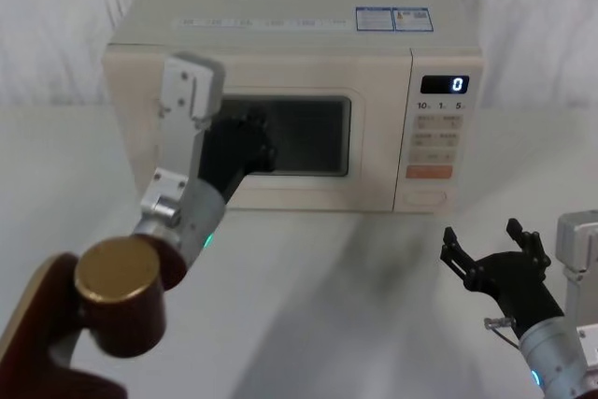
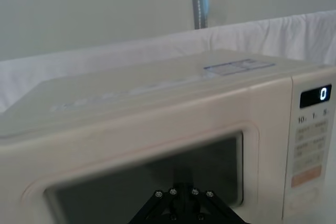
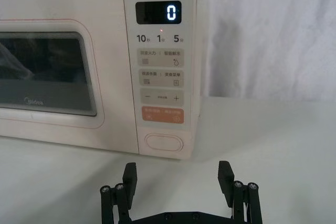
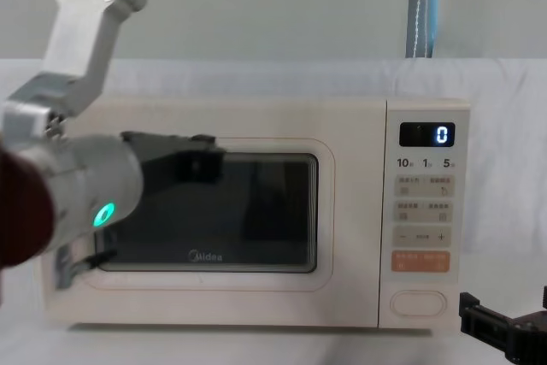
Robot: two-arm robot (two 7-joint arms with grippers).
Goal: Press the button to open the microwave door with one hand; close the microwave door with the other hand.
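Sitting flush with the oven front, the microwave door [image 4: 214, 220] looks shut, and the button [image 3: 164, 142] lies at the foot of the control panel, below the orange key [image 3: 162, 115]. The left gripper [image 1: 245, 149] is up against the door glass; whether its jaws are open I cannot tell. If it lingers there, a press could spring the door into it. The right gripper [image 3: 178, 174], jaws wide and empty, hovers low before the button, with bare table [image 1: 355, 268] around it.

Left gripper [image 1: 250, 145] raised and extended forward, jaws seemingly closed; right gripper [image 3: 178, 178] low, jaws apart.
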